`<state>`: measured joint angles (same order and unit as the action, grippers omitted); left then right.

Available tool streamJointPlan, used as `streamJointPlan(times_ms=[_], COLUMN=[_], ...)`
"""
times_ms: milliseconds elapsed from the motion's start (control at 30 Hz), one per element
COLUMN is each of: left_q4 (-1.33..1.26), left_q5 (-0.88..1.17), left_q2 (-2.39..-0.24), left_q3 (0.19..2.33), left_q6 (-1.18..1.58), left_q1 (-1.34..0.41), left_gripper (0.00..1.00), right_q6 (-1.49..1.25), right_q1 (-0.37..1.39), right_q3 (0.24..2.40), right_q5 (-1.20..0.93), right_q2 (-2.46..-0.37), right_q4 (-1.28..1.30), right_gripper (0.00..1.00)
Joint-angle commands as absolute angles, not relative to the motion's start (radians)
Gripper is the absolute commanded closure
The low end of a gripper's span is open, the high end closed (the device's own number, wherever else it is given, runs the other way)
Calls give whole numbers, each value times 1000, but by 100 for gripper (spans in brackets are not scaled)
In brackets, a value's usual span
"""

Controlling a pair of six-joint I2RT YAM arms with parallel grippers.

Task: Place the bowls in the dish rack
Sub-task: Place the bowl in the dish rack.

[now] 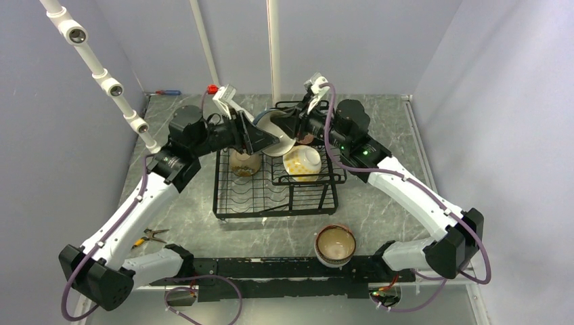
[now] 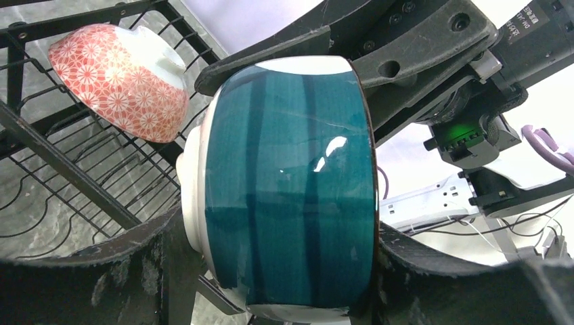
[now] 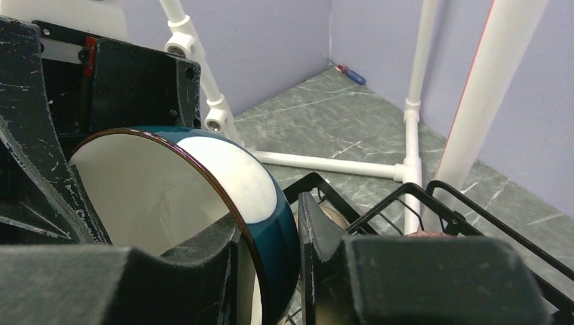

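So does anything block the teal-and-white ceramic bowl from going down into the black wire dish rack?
Nothing directly under it shows. The teal-and-white ceramic bowl hangs over the black wire dish rack between a cream bowl and a yellow-dotted bowl already loaded; the front slots are bare.

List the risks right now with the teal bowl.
Both the left gripper and right gripper clamp the teal bowl; one pulling before the other releases could wrench it loose. It hangs over the dish rack, so a drop might chip the yellow-dotted bowl in it.
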<state>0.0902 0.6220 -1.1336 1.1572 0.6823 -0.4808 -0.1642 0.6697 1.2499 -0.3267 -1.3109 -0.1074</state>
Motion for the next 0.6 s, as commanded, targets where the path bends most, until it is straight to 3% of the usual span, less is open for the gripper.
streamJointPlan(times_ms=[0, 167, 267, 567], left_q4=[12, 15, 27, 190], left_q5=[532, 431, 347, 208], left_q2=[-1067, -1012, -968, -862], left_q3=[1133, 1085, 1052, 956], left_q6=[634, 549, 492, 43], left_q1=[-479, -479, -479, -479], left_gripper=[97, 97, 97, 97], right_q6=[-206, -210, -216, -193], right_q1=[667, 667, 667, 667], right_q3=[1297, 1283, 1271, 1252], right_q5=[-334, -337, -335, -290], right_q2=[-1293, -1287, -1279, -1253], right_q4=[-200, -197, -199, -143], right_gripper=[72, 32, 16, 3])
